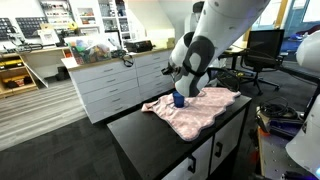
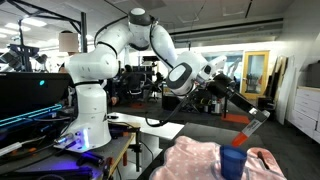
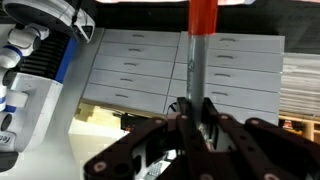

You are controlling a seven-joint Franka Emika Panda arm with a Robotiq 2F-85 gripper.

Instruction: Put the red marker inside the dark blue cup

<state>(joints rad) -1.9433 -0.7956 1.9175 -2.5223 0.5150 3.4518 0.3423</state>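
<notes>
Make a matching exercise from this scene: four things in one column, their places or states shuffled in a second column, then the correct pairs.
Things
1. red marker
2. dark blue cup
3. pink cloth
4. white drawers

Places or states
A. spread over the black table
B. closed, beyond the table
C. clamped in the gripper
D. standing upright on the cloth

Pairs: 1-C, 2-D, 3-A, 4-B.
</notes>
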